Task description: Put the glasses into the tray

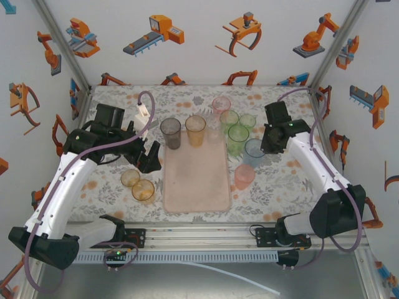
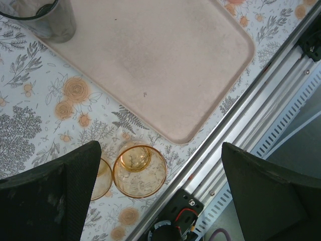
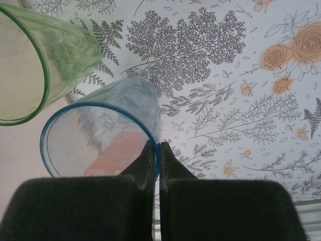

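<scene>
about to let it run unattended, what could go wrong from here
The right gripper pinches only the rim wall of the pale blue tumbler, so it may slip or tilt when lifted. The green tumbler stands close beside it and could get knocked.

light: bright, even | shadows: faint | right claw [image 3: 156,146]: sharp

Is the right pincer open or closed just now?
Closed: the right pincer has its fingers together, pinching the rim of the pale blue glass between them, as its wrist view shows.
</scene>
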